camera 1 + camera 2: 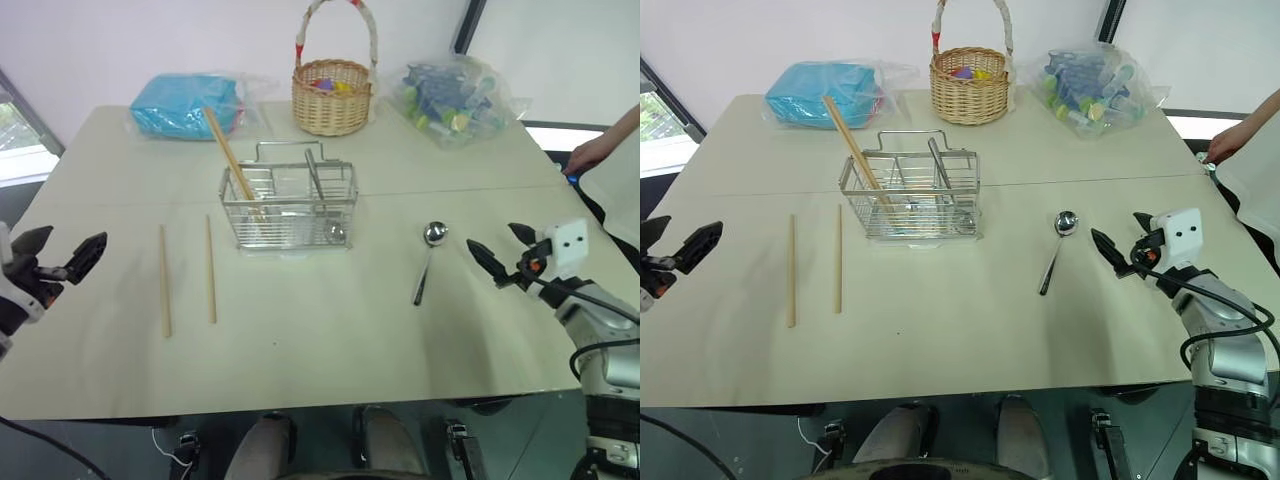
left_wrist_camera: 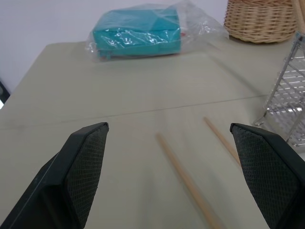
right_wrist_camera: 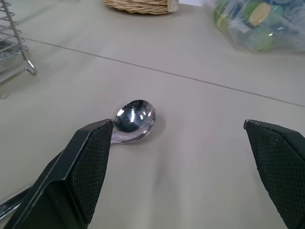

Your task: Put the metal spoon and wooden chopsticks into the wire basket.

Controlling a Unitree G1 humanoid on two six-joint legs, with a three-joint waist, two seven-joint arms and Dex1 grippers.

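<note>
Pickup is next: right gripper (image 1: pixel 500 258), fingers spread, nears metal spoon (image 1: pixel 428 258); left gripper (image 1: pixel 62 258), also spread, faces wooden chopsticks (image 1: pixel 187 275)

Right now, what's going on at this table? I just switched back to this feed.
Nothing is being held. The left gripper and right gripper both hover open above the table. Two wooden chopsticks lie flat left of the wire basket, with the left gripper facing them. The metal spoon lies right of the basket, near the right gripper. The basket already holds two other chopsticks leaning out and a utensil.
</note>
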